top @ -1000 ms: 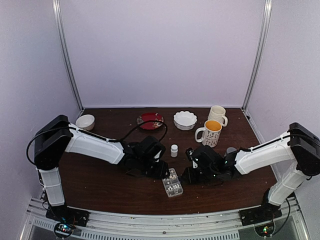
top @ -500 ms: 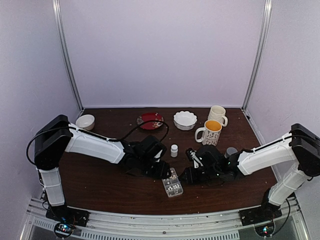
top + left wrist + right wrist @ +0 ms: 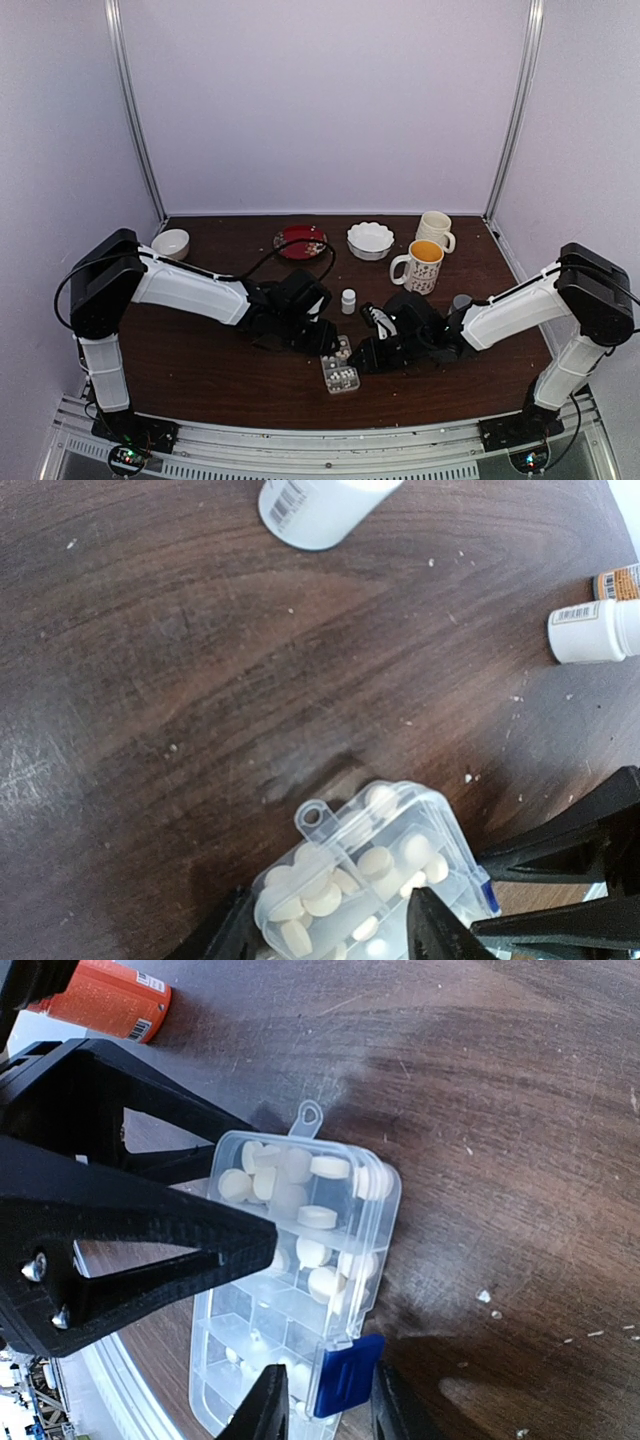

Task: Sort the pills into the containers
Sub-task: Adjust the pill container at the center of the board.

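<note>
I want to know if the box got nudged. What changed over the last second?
The right claw slid left, closer to the left claw, and the clear plastic pill box shifted slightly left with it. Nothing was visibly taken hold of or let go; both claws flank the box. The left claw, the small white bottle and the yellow-lined patterned mug stayed put.
</note>
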Tool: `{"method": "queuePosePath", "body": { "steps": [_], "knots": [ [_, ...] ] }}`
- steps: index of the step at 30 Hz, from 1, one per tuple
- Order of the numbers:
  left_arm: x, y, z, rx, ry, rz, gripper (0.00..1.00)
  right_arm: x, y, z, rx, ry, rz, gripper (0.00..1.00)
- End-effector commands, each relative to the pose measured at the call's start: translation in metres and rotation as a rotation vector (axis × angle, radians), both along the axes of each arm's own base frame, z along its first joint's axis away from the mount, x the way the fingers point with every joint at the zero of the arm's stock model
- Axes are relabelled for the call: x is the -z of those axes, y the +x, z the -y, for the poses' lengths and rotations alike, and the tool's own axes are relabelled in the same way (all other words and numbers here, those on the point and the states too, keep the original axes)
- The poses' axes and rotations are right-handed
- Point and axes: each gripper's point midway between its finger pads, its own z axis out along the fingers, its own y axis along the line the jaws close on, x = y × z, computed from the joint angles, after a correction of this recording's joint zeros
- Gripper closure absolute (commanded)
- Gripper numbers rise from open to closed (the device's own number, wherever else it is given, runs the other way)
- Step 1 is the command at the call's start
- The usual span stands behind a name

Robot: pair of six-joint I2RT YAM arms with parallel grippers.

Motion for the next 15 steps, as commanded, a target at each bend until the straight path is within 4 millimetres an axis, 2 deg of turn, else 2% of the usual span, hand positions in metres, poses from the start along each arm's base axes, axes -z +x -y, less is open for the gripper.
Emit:
{"method": "queuePosePath", "body": {
  "steps": [1, 7, 8, 11, 15],
  "knots": [
    [0.036, -0.018, -0.009, 0.027, 0.073, -0.089, 0.48, 0.013, -0.001, -0.002, -0.004, -0.019, -0.028, 0.72],
    [0.044, -0.021, -0.007, 0.036, 0.073, -0.115, 0.51, 0.02, -0.001, -0.003, 0.002, -0.03, -0.048, 0.74],
    [0.044, -0.022, -0.007, 0.038, 0.074, -0.116, 0.51, 0.021, -0.001, -0.001, 0.007, -0.042, -0.047, 0.74],
    [0.047, -0.021, -0.01, 0.037, 0.096, -0.119, 0.52, 0.019, 0.004, 0.01, 0.04, -0.092, -0.017, 0.64],
    [0.05, -0.02, -0.012, 0.042, 0.127, -0.121, 0.53, 0.012, 0.008, 0.021, 0.062, -0.146, 0.02, 0.65]
  ]
}}
